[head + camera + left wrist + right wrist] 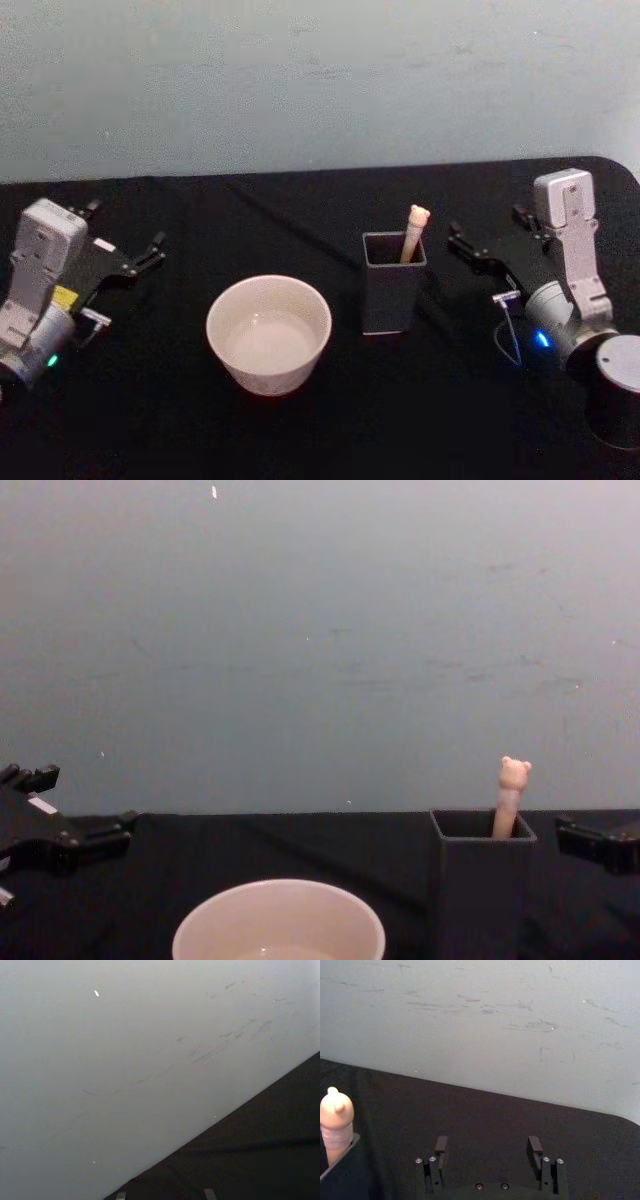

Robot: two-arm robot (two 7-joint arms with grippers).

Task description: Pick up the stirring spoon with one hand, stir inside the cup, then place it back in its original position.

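Observation:
The stirring spoon [414,233] stands handle-up in a dark grey square holder [393,282]; its beige bear-head top [514,772] pokes above the rim and its bowl is hidden inside. Left of the holder sits the wide cream-white cup [268,333], seen low in the chest view too [278,925]. My right gripper [488,230] hovers open just right of the holder, nothing between its fingers [534,1145], with the spoon handle [337,1122] off to one side. Far to the left of the cup, my left gripper [125,232] rests open and empty.
A black cloth covers the table [320,430], ending at a pale wall behind. The rounded table corner lies at the far right [625,170]. Bare cloth separates the cup from my left arm.

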